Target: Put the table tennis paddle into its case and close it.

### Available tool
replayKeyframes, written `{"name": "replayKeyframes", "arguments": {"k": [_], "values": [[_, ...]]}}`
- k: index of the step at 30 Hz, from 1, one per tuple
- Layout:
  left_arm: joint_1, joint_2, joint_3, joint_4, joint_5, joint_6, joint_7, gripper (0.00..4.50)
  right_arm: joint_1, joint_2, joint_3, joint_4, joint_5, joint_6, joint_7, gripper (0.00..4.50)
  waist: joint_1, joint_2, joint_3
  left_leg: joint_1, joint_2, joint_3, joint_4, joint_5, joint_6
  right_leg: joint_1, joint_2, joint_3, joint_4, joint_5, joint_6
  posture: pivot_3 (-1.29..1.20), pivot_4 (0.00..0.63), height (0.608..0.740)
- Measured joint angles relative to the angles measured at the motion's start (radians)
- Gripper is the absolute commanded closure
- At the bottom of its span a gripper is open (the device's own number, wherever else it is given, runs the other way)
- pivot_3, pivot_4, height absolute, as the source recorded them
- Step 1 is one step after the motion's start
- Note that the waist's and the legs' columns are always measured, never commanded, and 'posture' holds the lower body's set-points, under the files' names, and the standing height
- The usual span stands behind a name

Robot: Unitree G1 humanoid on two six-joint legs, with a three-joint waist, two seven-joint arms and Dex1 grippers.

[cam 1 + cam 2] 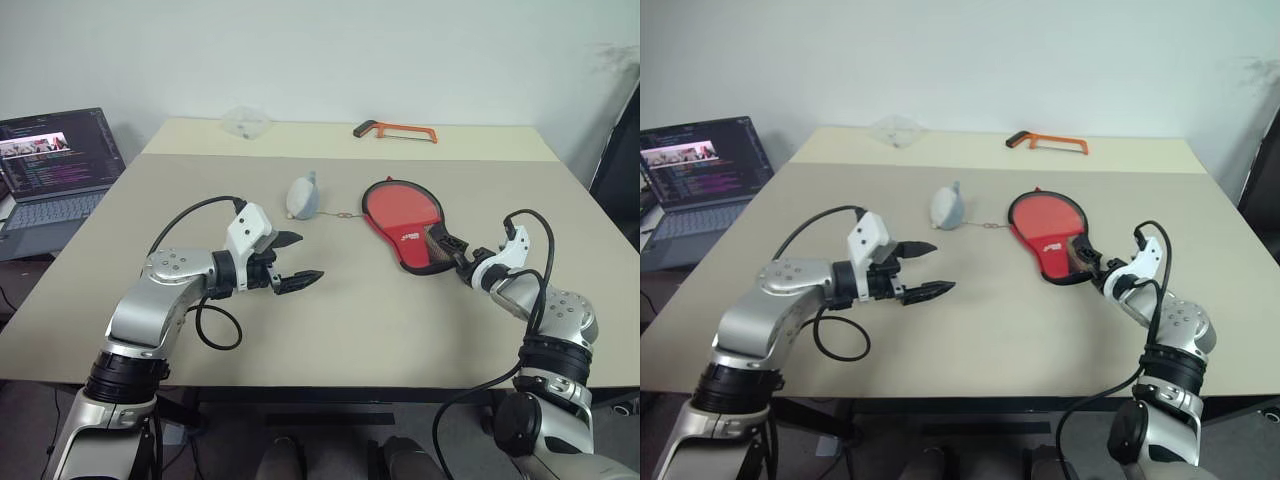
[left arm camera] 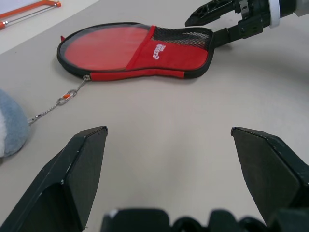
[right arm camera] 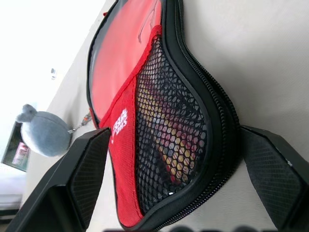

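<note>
The case [image 1: 405,225] lies flat on the table right of centre, black-edged, its clear side and red mesh pocket [image 3: 169,121] facing up. The table tennis paddle is inside it: the red face [image 2: 101,46] shows through the clear plastic and the striped handle [image 3: 159,140] shows through the mesh. My right gripper [image 1: 452,250] is open at the case's narrow end, one finger on each side of it, with nothing gripped. My left gripper [image 1: 305,257] is open and empty above the table, well left of the case and pointing toward it.
A grey-blue plush lump [image 1: 303,196] lies left of the case, joined to its zip pull by a thin chain [image 1: 343,215]. An orange hacksaw [image 1: 395,130] and a clear plastic bag [image 1: 246,121] lie at the far edge. A laptop [image 1: 55,165] stands off to the left.
</note>
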Motion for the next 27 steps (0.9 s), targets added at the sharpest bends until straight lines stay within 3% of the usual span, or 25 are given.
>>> {"name": "replayKeyframes", "arguments": {"k": [7, 10, 21, 27], "values": [[-0.01, -0.003, -0.01, 0.019, 0.007, -0.022, -0.001, 0.03, -0.013, 0.027, -0.012, 0.031, 0.036, -0.022, -0.008, 0.0, -0.008, 0.0, 0.0, 0.0, 0.001, 0.0, 0.0, 0.0, 0.0, 0.0, 0.001, 0.0, 0.0, 0.0, -0.001, 0.0, 0.15, 0.74], [-0.016, -0.007, -0.017, 0.019, 0.008, -0.025, -0.001, 0.0, -0.017, 0.027, 0.0, 0.051, 0.035, -0.042, -0.009, 0.58, -0.012, 0.0, 0.0, 0.0, 0.001, 0.0, 0.0, 0.0, 0.0, 0.0, 0.001, 0.0, 0.0, 0.0, -0.001, 0.0, 0.15, 0.74], [-0.023, -0.013, -0.019, 0.045, 0.019, -0.042, 0.0, 0.0, -0.022, 0.019, 0.043, 0.096, 0.034, -0.064, -0.026, 4.38, -0.017, -0.001, 0.0, 0.0, 0.001, 0.0, -0.001, 0.0, 0.0, 0.0, 0.001, 0.0, 0.0, -0.001, -0.001, 0.0, 0.15, 0.74], [-0.025, -0.017, -0.03, 0.045, 0.019, -0.045, -0.001, 0.0, -0.006, 0.02, 0.07, 0.05, 0.043, -0.022, -0.048, 4.5, -0.016, -0.001, -0.001, 0.0, 0.001, 0.0, -0.001, 0.0, 0.0, 0.0, 0.001, 0.0, 0.0, -0.001, -0.002, 0.0, 0.15, 0.74]]}}
